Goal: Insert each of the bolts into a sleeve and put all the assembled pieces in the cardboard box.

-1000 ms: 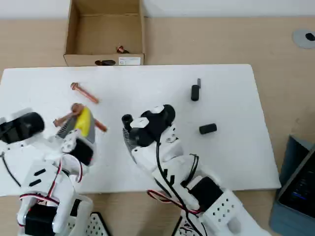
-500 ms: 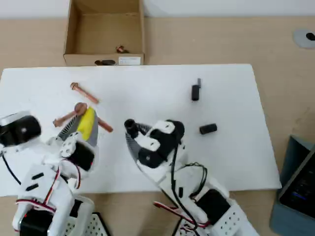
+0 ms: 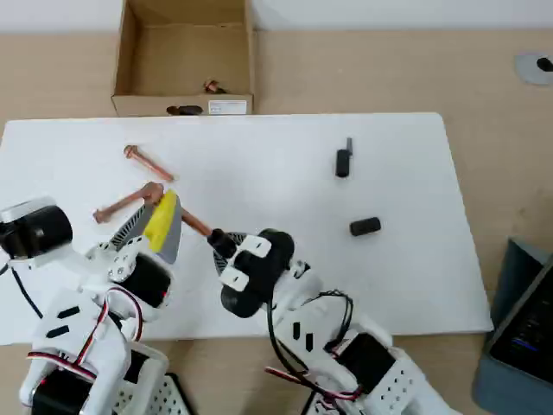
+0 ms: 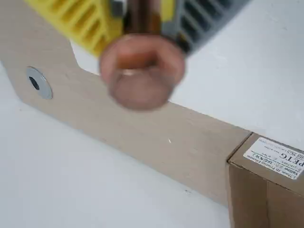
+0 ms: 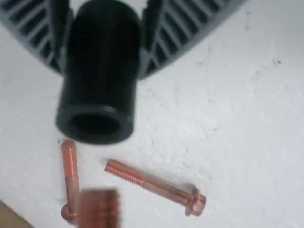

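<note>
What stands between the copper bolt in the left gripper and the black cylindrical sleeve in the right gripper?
Nothing visible. The copper bolt in the left gripper points its threaded tip at the open mouth of the black cylindrical sleeve in the right gripper. Only white mat lies below.

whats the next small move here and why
Probably nudge the left gripper's bolt into line with the sleeve's open end, then push it in. The right gripper holds the sleeve, and the bolt's tip sits just short of its opening, seemingly off-centre.
</note>
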You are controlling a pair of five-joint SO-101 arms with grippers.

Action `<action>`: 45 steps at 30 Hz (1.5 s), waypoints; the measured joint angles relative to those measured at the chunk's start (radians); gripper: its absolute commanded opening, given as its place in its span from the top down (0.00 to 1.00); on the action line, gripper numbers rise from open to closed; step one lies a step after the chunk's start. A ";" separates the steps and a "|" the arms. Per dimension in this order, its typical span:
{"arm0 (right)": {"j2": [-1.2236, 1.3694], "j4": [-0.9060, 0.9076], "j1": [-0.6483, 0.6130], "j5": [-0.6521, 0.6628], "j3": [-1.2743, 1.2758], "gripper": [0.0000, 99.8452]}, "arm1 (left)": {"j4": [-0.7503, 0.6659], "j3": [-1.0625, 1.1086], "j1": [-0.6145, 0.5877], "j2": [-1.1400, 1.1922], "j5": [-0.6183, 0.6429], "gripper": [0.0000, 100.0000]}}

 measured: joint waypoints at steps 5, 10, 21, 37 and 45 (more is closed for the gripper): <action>0.000 0.000 0.000 0.043 0.000 0.99 | 0.000 0.005 0.002 0.000 -0.006 1.00; 0.000 0.000 0.000 0.071 0.000 0.99 | 0.000 0.040 0.002 0.000 -0.025 1.00; 0.000 0.002 0.000 0.069 0.000 0.99 | -0.009 0.103 0.072 -0.002 -0.035 1.00; 0.002 0.006 0.003 0.069 0.003 0.99 | -0.023 0.152 0.169 -0.006 -0.206 1.00; 0.000 0.005 -0.002 0.068 0.002 0.99 | 0.123 0.163 0.244 -0.005 -0.198 1.00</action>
